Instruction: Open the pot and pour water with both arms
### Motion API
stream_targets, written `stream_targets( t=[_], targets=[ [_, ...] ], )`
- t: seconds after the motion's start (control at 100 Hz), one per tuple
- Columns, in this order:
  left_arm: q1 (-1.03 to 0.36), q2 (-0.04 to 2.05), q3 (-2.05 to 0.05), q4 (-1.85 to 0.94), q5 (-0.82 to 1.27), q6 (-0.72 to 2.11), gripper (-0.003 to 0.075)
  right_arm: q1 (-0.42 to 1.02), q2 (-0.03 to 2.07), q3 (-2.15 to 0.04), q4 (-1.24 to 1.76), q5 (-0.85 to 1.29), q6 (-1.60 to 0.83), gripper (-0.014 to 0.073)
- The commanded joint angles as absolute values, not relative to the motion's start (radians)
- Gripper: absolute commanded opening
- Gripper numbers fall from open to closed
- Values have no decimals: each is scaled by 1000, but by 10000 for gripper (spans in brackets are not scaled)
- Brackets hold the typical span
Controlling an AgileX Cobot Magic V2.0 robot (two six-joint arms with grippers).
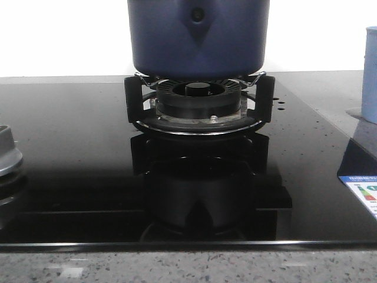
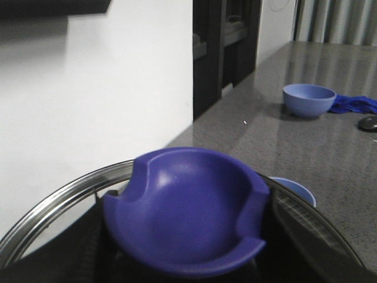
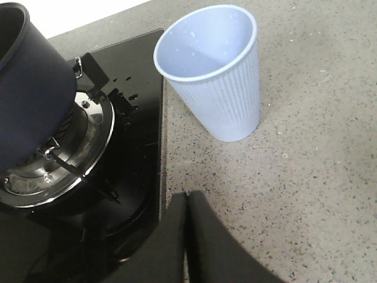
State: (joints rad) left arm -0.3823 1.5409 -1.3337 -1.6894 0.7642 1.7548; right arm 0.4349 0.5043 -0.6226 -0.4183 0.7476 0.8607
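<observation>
1. We see a speckled grey stone countertop (image 1: 194, 268) carrying a glossy black glass hob (image 1: 76, 177).
2. A ribbed pale blue plastic cup (image 3: 215, 73) stands upright on the counter just beside the hob.
3. A pale blue round bowl (image 2: 308, 99) sits on the counter, a crumpled blue cloth (image 2: 354, 104) beside it.

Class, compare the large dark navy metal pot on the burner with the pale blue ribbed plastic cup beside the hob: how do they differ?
The dark navy pot is wide, smooth-walled and dark; the pale blue ribbed cup is narrower, ribbed and light. The pot sits raised on the burner's black pot support, while the cup stands directly on the speckled grey countertop. Both are blue, round and upright.
</observation>
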Motion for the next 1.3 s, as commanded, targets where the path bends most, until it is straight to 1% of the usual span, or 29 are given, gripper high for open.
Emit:
stream_targets(
  t=[0.0, 0.08, 0.15, 0.54, 0.65, 0.79, 1.07, 1.29],
  targets=[
    [-347, 1440, -1371, -1658, 786, 1667, 296, 437, 515, -660, -446, 689, 847, -67],
    [-312, 1397, -1356, -1562, 788, 1567, 296, 437, 515, -660, -446, 689, 847, -67],
    [-277, 1355, -1319, -1545, 798, 1538, 296, 437, 515, -660, -446, 687, 847, -67],
    [-75, 1043, -951, -1551, 784, 1539, 296, 437, 515, -660, -446, 679, 847, -67],
    [-27, 973, -879, -1551, 784, 1542, 295, 437, 515, -660, -446, 673, 847, -67],
    [-27, 932, -847, -1551, 760, 1545, 295, 437, 515, -660, -441, 646, 847, -67],
    [-27, 929, -847, -1567, 764, 1545, 295, 437, 515, -660, -438, 554, 847, -67],
    [-27, 929, -847, -1567, 764, 1545, 295, 437, 515, -660, -438, 541, 846, -67]
  ],
)
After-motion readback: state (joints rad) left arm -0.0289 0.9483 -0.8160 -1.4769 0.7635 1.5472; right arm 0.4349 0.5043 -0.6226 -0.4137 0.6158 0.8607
